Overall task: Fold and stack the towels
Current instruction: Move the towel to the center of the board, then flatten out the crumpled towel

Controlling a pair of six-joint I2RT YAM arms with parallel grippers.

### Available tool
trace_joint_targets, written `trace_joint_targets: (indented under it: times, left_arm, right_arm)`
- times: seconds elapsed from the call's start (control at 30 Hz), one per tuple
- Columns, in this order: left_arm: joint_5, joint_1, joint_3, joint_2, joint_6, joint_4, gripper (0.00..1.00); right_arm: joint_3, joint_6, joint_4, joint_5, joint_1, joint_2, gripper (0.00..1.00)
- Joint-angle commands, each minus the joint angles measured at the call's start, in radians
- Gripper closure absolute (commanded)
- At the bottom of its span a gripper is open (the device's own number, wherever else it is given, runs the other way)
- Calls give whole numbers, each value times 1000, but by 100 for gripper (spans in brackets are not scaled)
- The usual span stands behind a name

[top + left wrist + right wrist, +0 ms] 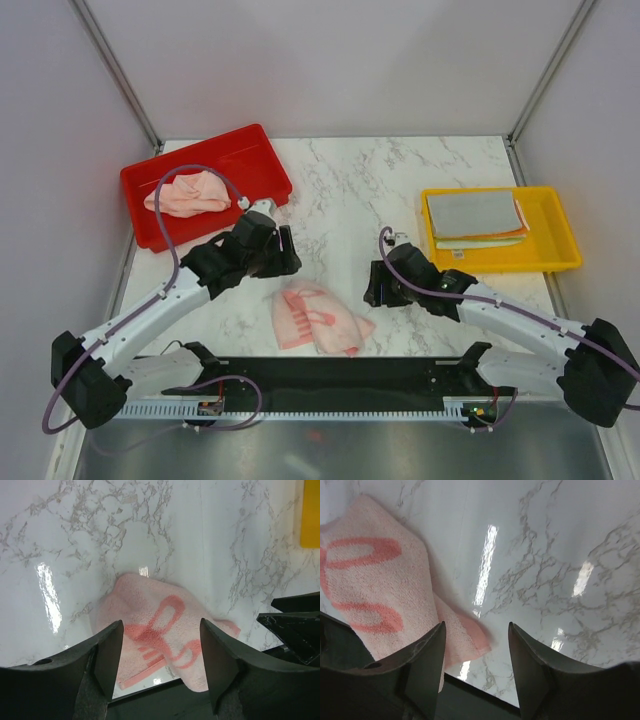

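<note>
Well, L gripper [160, 629] & R gripper [477, 628] jaws apart; pink towel [315, 318] print unreadable.

Lighting: bright, even, from overhead. Glare: white streaks on glossy white grey-veined marble tabletop [47, 587], both wrist views. Shadows: soft, faint. Overhead view: sharp.

Lower towels [478, 240] in the yellow tray [545, 228] — mostly hidden under the grey towel [470, 212].

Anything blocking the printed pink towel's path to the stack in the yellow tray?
No loose object: bare marble table lies between the printed towel and the yellow tray. Only the right gripper sits over that line, jaws apart, holding nothing.
</note>
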Motion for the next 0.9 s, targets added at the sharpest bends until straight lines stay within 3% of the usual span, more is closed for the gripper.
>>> trace_joint_targets:
  times: [0.0, 0.1, 0.33, 0.5, 0.6, 0.7, 0.8, 0.83, 0.87]
  left_arm:
    - [64, 1, -99, -35, -76, 28, 31]
    - [144, 3, -194, -79, -130, 67, 32]
    - [132, 1, -306, -150, -187, 109, 31]
    - [129, 3, -273, -184, -205, 132, 30]
    - [109, 13, -222, -188, -182, 130, 29]
    - [100, 50, -163, -181, -147, 115, 29]
    - [133, 122, -63, -167, -95, 98, 29]
    - [144, 142, -32, -164, -70, 93, 29]
    - [144, 176, 23, -158, -63, 90, 29]
  right_arm:
    - [-46, 156, 82, 123, 81, -2, 40]
    - [-147, 271, 121, 110, 148, -33, 39]
    - [-315, 580, 235, 190, 286, -134, 27]
    - [-401, 849, 320, 302, 410, -150, 25]
    - [-383, 893, 351, 371, 455, -104, 28]
    - [-335, 883, 334, 417, 466, -44, 40]
    - [-225, 785, 185, 567, 464, -64, 76]
    - [-184, 678, 143, 665, 464, -94, 96]
    - [-98, 624, 110, 701, 457, -107, 100]
